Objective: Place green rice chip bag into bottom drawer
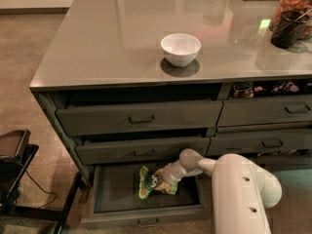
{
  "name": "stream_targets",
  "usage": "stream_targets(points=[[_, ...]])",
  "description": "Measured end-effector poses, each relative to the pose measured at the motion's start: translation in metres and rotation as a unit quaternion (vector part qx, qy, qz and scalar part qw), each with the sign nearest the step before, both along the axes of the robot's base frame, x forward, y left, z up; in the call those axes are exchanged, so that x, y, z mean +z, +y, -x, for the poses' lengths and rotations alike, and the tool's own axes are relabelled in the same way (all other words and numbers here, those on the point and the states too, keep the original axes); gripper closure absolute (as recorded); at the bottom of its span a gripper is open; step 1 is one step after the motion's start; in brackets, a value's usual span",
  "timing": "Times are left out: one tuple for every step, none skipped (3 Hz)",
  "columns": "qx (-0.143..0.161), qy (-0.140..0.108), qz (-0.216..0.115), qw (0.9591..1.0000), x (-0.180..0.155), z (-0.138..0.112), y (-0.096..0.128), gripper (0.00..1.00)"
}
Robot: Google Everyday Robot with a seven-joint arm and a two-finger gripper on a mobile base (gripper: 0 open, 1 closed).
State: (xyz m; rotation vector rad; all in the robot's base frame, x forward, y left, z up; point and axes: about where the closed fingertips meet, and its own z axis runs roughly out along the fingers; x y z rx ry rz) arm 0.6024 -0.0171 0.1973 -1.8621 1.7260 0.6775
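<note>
My gripper (167,178) is inside the open bottom drawer (112,193), against the green rice chip bag (149,183); whether it grips the bag I cannot tell. The bag lies on the drawer floor, so next is to let go and lift out. My arm (243,189) reaches in low from the right.

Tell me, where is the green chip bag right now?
The green rice chip bag lies inside the open bottom drawer, near its middle, low in the camera view. The gripper reaches into the drawer at the bag's right-hand edge.
</note>
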Motion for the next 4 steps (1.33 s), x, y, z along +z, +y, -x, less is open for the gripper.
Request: stream_targets(points=[[0.0, 0.0, 0.0, 1.0, 0.0, 0.0, 0.0, 0.36], [0.0, 0.0, 0.0, 1.0, 0.0, 0.0, 0.0, 0.13], [0.0, 0.0, 0.0, 1.0, -0.0002, 0.0003, 0.0003, 0.0], [0.0, 0.0, 0.0, 1.0, -0.0002, 0.0003, 0.0003, 0.0]])
